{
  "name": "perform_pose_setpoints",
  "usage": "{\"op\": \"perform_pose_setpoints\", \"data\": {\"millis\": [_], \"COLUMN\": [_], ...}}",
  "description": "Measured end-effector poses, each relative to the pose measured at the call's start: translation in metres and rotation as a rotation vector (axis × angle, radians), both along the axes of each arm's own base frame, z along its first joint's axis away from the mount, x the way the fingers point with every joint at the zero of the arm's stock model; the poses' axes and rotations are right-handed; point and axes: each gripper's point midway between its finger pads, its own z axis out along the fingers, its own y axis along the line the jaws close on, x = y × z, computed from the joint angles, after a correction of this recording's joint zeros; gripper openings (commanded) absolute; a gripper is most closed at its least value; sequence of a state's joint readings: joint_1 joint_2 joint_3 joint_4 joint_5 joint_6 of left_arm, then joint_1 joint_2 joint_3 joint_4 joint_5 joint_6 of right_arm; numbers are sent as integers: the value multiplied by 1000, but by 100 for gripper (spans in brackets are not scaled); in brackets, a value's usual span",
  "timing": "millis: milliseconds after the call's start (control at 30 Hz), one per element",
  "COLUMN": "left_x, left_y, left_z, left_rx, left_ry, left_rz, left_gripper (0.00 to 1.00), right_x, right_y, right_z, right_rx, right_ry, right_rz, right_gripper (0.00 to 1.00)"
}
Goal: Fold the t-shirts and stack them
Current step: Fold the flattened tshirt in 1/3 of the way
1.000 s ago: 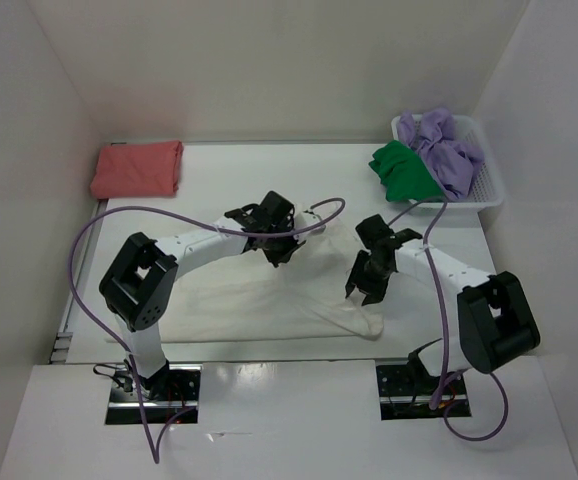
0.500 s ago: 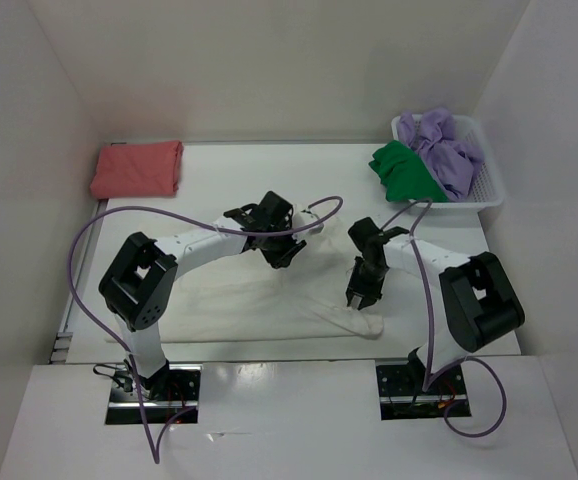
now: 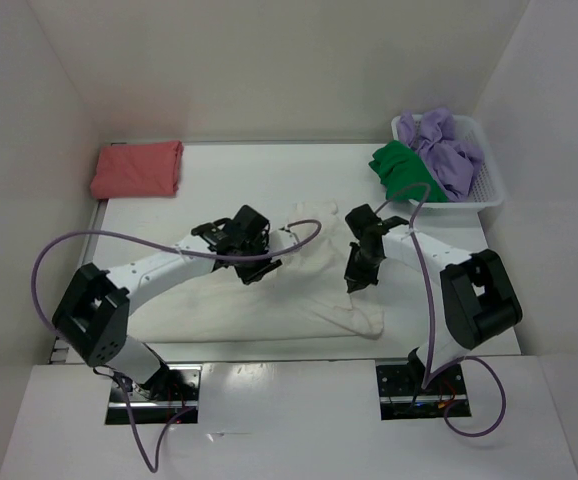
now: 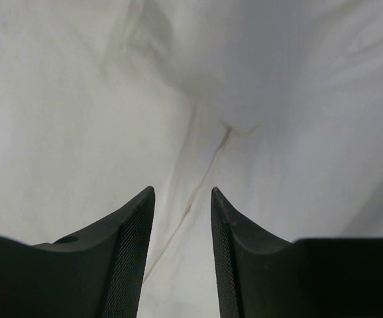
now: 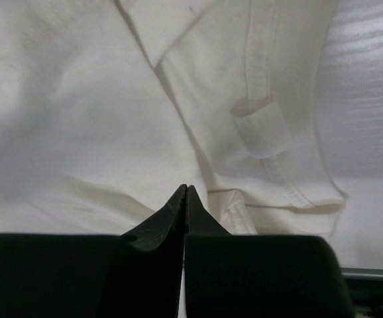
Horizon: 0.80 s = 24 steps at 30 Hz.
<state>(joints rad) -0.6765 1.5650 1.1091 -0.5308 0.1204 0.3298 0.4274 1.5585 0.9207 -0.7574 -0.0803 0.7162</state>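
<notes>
Cream-white t-shirt [image 3: 299, 295] mid-frame on the tabletop [image 3: 219, 180]: it has been released by the left gripper [image 4: 181, 192], jaws now half-parted, and the jaws of the right gripper [image 5: 185, 188] have been shut, possibly on cloth, suggesting a regrasp before further folding.

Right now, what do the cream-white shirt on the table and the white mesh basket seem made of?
Cream-white shirt: soft matte cloth, likely cotton knit; it creases and shows stitched seams. White mesh basket: probably rigid plastic; straight walls pierced by a regular grid.

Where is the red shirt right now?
In the top view, the salmon-red shirt lies folded at the far left corner of the table, opposite the white basket at the far right.
</notes>
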Motion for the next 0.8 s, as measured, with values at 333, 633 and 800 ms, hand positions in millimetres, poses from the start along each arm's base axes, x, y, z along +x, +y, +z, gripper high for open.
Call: {"op": "perform_pose_setpoints", "data": {"millis": [333,633,800], "left_x": [-48,-58,-57], "left_y": [101,135,137], "left_z": [-23,-27,-36], "left_rx": [234,265,300], "left_ry": [-7,8,19], "left_rz": [58,106,50], "left_gripper": [48,51,51], "right_x": [11,5,-9], "right_y": [0,7,5], "right_z": [-2,-6,-15], "right_rx": [-14,24,25], "right_ry": [-5,36,94], "right_rz": [49,73,73], "right_gripper": [48,48,53]}}
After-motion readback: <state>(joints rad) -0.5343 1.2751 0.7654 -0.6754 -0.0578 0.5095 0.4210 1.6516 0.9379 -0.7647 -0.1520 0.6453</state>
